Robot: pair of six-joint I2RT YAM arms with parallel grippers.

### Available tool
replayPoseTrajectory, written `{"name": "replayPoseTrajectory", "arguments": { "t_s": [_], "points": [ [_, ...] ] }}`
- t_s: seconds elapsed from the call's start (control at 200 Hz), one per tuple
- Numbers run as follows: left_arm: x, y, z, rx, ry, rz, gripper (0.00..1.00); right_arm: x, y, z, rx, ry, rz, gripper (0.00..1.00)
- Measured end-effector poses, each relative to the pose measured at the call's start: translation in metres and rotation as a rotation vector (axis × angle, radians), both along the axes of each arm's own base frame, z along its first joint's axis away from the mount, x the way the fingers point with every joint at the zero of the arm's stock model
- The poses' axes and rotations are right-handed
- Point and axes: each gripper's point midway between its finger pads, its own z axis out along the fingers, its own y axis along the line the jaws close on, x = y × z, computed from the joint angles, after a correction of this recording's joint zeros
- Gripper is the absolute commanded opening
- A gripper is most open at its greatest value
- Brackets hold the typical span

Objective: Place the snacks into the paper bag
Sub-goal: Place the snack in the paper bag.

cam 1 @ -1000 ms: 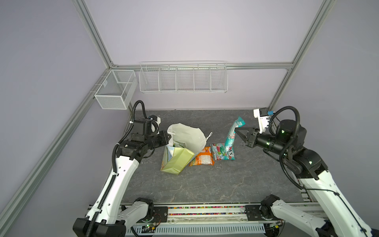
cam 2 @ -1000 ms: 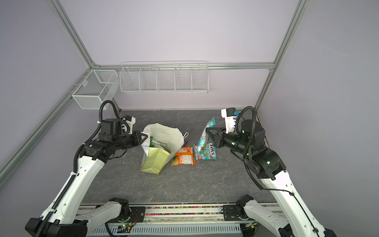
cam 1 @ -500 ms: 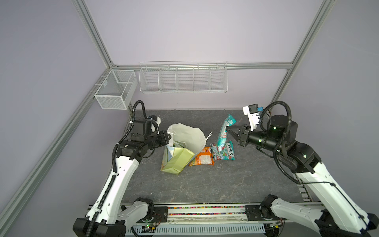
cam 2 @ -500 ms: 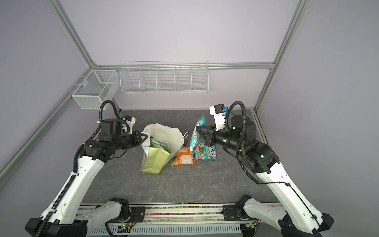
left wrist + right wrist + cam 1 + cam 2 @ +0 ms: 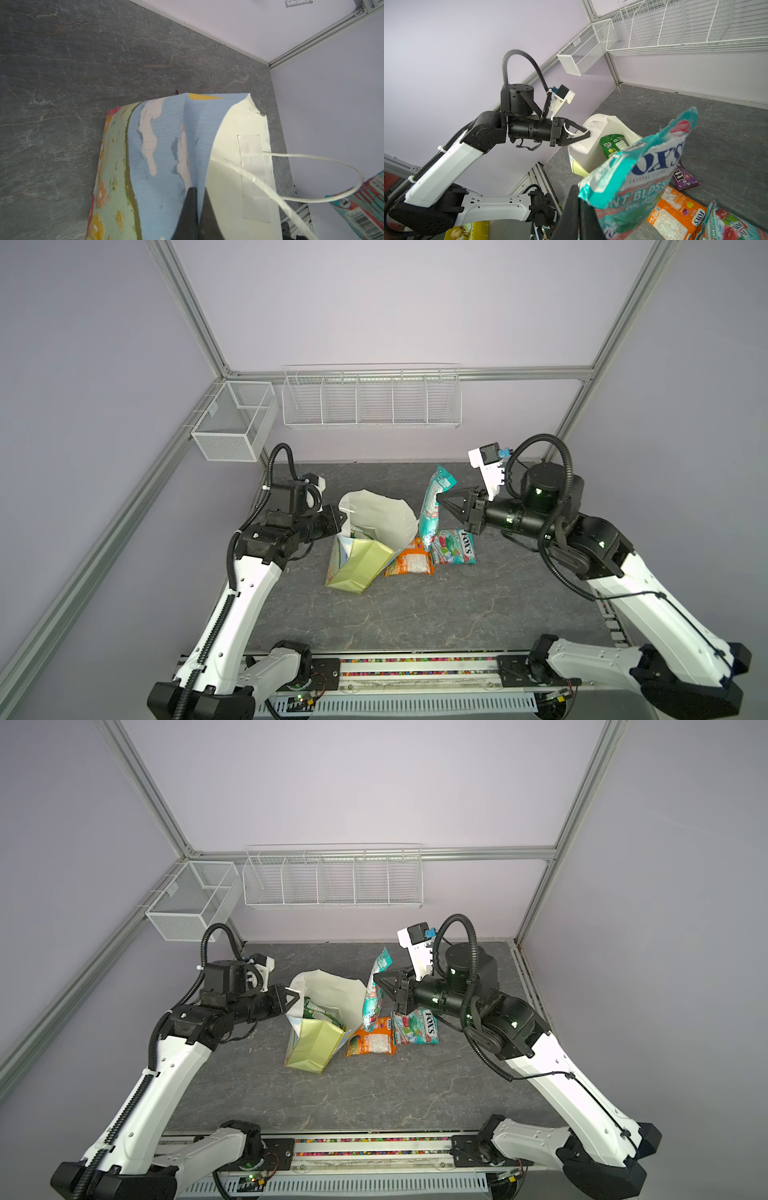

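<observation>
Grip first: my left tool [image 5: 340, 517] is pinched together on the rim of the paper bag [image 5: 358, 568]. I judge that hold is there to prop the bag up on the desk [image 5: 415, 614] with its mouth gaping toward my other arm. A green pouch [image 5: 316, 1011] already lies inside, seen in a top view. Just right of the bag, the orange FOX'S Fruits pouch [image 5: 410, 565] lies flat on the desk. Above it, my right tool [image 5: 439, 502] is clamped on the edge of a teal FOX'S Mint Blossom pouch [image 5: 434, 499]. The pouch hangs upright in the air just beside the bag's mouth, not yet over it. Carried by its edge like this, it should drop in end first. Farthest right, the FOX'S Barley Mint pouch [image 5: 455, 551] waits on the desk.

Only the left wrist view shows the bag's printed sky, clouds and flowers. Only the right wrist view shows a purple M&M's pack [image 5: 685, 179] beyond the orange pouch, hidden in both top views. It also shows a white cord handle [image 5: 568, 131] looped inside my left tool.
</observation>
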Motion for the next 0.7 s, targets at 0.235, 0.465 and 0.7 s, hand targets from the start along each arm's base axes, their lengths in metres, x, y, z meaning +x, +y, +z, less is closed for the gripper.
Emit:
{"name": "replayPoseTrajectory", "arguments": {
  "t_s": [0.235, 0.465, 0.7],
  "points": [
    [-0.001, 0.000, 0.001, -0.001, -0.003, 0.000, 0.00, 0.000, 0.012, 0.009, 0.005, -0.025, 0.024, 0.07],
    [-0.003, 0.001, 0.002, -0.001, -0.004, 0.000, 0.00, 0.001, 0.023, 0.018, 0.014, -0.043, 0.039, 0.07],
    [-0.004, 0.000, 0.002, -0.003, -0.004, -0.002, 0.00, 0.004, 0.036, 0.015, 0.014, -0.041, 0.057, 0.07]
  ]
}}
